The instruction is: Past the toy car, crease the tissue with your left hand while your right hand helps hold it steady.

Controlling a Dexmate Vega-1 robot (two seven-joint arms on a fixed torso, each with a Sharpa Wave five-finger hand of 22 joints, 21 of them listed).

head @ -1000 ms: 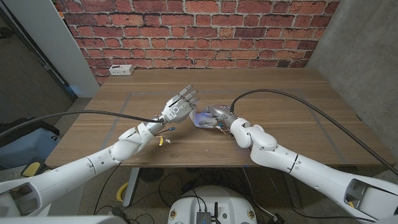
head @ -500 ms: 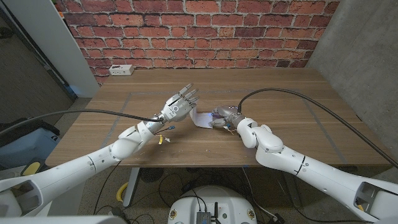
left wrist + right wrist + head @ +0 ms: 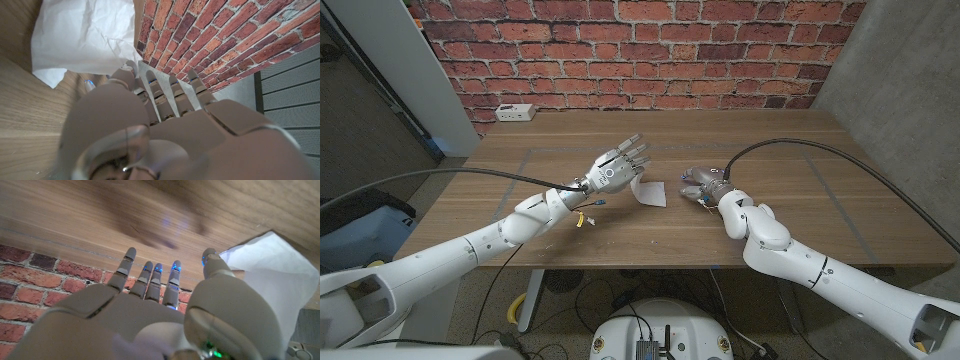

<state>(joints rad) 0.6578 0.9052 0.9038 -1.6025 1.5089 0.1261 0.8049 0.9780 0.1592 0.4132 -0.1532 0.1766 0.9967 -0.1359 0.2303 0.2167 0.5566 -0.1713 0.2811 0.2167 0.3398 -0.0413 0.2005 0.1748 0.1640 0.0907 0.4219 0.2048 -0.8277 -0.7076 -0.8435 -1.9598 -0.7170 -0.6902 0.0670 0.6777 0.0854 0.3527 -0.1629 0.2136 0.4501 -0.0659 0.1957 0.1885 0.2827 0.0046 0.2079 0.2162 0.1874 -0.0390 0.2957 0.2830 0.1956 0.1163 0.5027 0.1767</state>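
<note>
My right hand hangs spread, holding nothing; my left hand holds the tissue (creasing undone, seemingly).

- The tissue is white.
- The worktop is brown wood with darker lines running along it.
- The left hand is grey, and so is the right hand.
- Small blue lights glow on the fingertips.
- The wall is red brick with pale lines between the bricks.
- The cables are black.
</note>
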